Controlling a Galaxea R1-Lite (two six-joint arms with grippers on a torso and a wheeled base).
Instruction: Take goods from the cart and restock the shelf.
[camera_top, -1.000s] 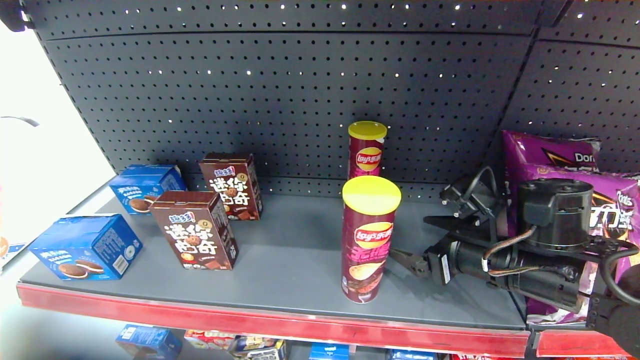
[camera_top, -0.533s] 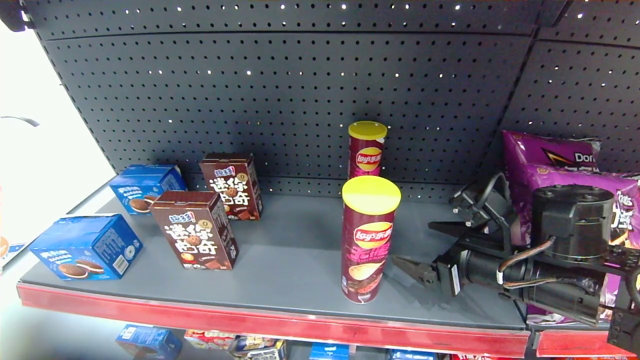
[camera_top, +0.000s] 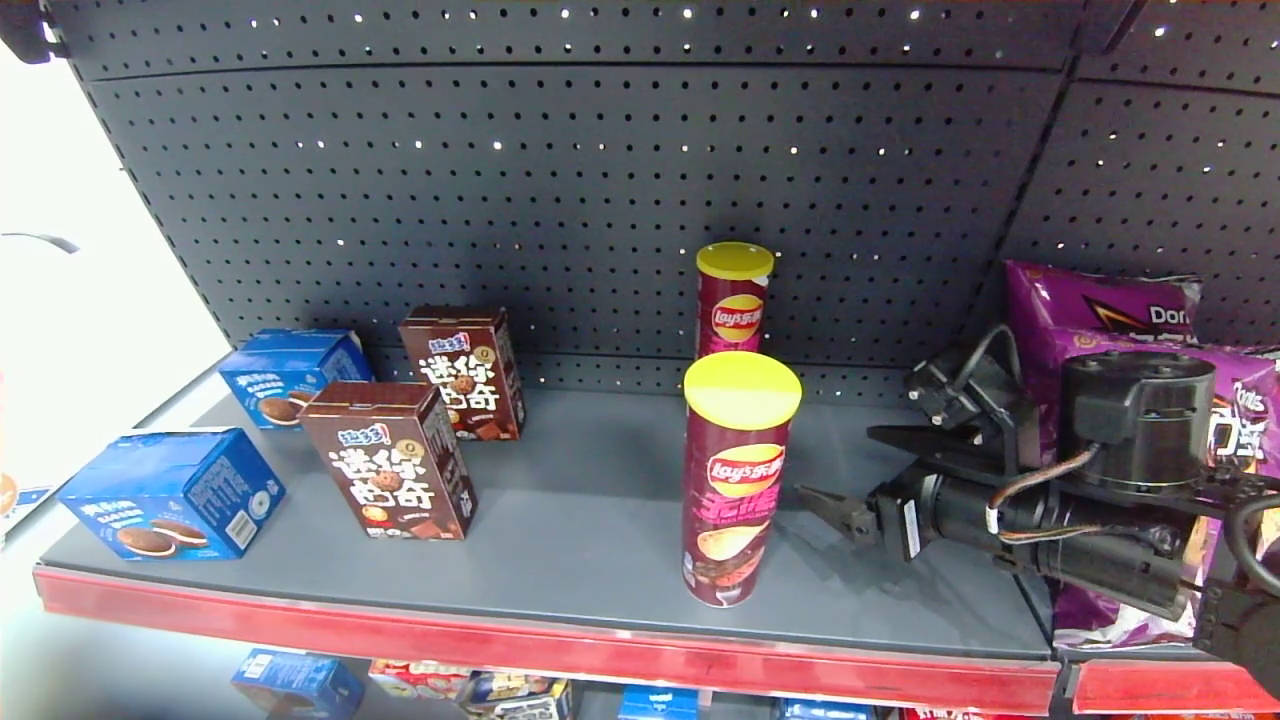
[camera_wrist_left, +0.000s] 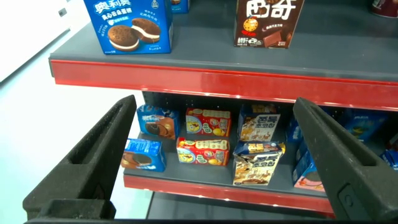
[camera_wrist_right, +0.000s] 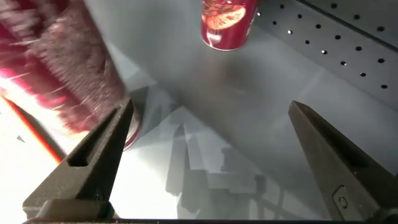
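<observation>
**Head view.** A tall maroon cardboard chip can with a yellow plastic lid (camera_top: 738, 490) stands upright on the grey metal shelf (camera_top: 590, 540), near the shelf's red front lip (camera_top: 500, 645). The right tool (camera_top: 850, 468) lies level just beside this front can, released, with its jaws spread and not touching it. We judge the can to be at risk. It is tall and narrow and stands close to the lip, so a sideways drift of the lower finger could tip it off the front. A matching rear can (camera_top: 735, 300) stands behind it against the black pegboard (camera_top: 560, 200), which leaves little room to push the front can deeper. Purple crisp bags (camera_top: 1100, 300) crowd the right arm from behind and narrow its way out. Brown cookie boxes (camera_top: 390, 460) and blue biscuit boxes (camera_top: 175, 490) sit well apart on the left.

**Left wrist view.** The left tool (camera_wrist_left: 214, 106) hangs released and empty below the red lip, facing a lower shelf of small boxes (camera_wrist_left: 205, 143).

**Right wrist view.** We see the right tool's jaws gaping over bare shelf. The front can is a blur beside one finger, and the rear can stands farther on.
</observation>
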